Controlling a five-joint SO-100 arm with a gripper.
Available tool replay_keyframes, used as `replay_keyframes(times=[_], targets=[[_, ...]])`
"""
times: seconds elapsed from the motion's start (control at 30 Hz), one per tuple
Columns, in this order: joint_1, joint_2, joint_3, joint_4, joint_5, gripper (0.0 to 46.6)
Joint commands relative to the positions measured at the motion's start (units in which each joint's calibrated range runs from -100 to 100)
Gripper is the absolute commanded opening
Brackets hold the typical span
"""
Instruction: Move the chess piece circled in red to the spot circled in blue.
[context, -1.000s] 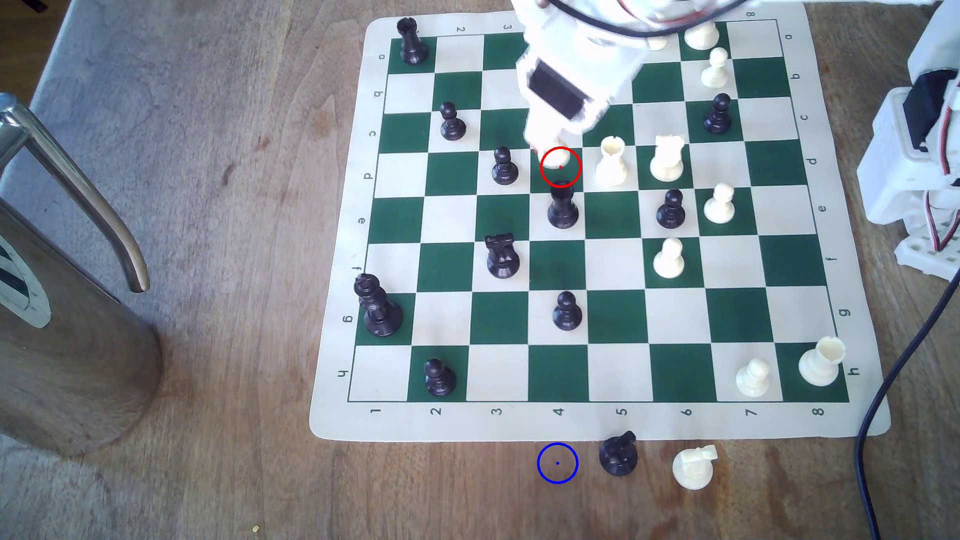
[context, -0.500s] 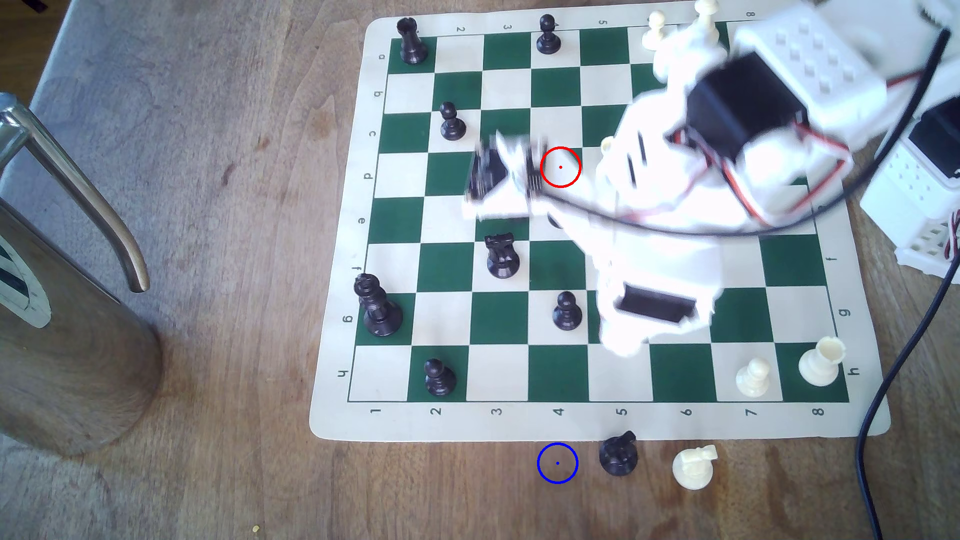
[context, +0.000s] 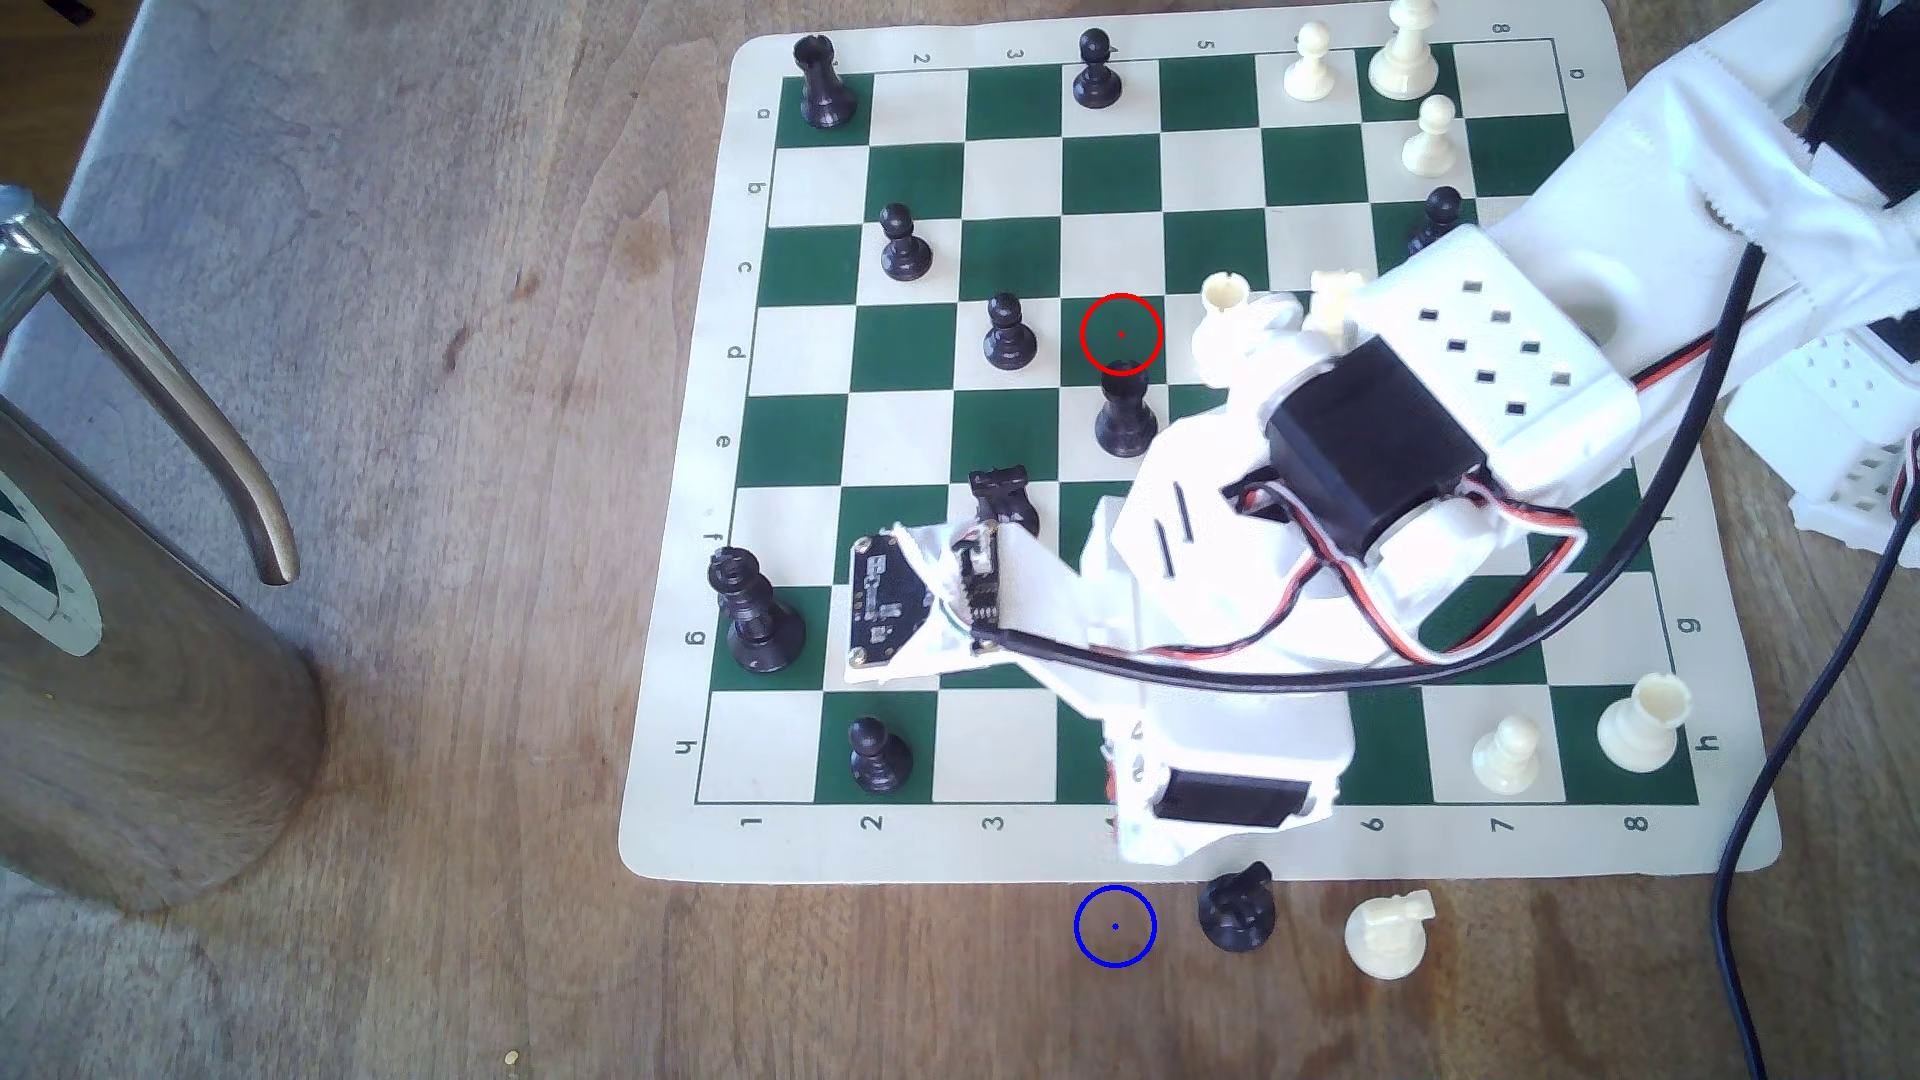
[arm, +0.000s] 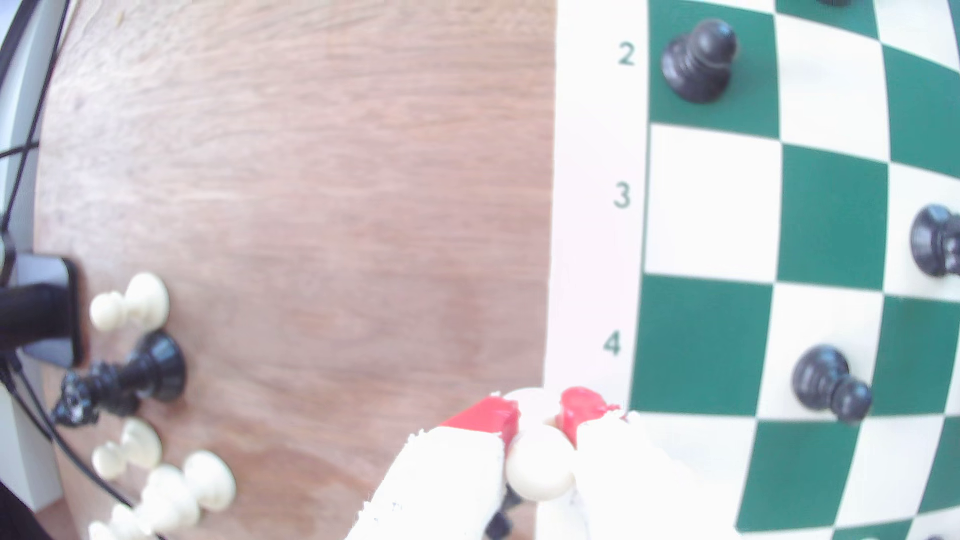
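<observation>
Bright daylight fills both views. In the exterior view the white arm (context: 1351, 540) is overexposed, its edges washed out, while the board (context: 1195, 447) stays fairly sharp. The wrist view is soft throughout, with board lines bowing at the edges; the pincer (arm: 540, 415) is blurred and glaring.

The white plastic robot arm (context: 1382, 457) reaches across the green-and-cream chessboard mat (context: 1195, 831), its end effector (context: 1127, 820) at the mat's near edge by the "4" label, fingertips hidden beneath the housing. The blue drawn ring on bare brown wood (context: 1115, 926) lies just beyond it on the tabletop (context: 468, 935). A black chess piece (context: 1236, 912) and a cream chess piece (context: 1387, 935) stand to the exterior view's right of the ring.
</observation>
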Motion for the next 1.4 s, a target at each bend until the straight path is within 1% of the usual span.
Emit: replay_keyframes(times=[0.0,0.1,0.27,0.63,0.7,1.07,1.13,1.33,1.37], targets=[[0.07,-0.45,-6.60,-2.01,0.00,0.3],[-0.16,0.65,-6.60,-2.99,0.00,0.3],[-0.01,4.39,-6.24,-4.46,-1.17,0.3],[-0.95,8.04,-6.51,-7.57,-2.44,0.3],[-1.02,8.55,-6.24,-8.07,-2.98,0.3],[-0.87,9.56,-6.69,-9.87,-3.27,0.3],[-1.02,9.73,-6.78,-9.79,-3.22,1.1],[-1.10,10.67,-6.51,-9.79,-3.17,1.1],[-1.02,10.75,-6.51,-9.79,-3.03,1.6]])
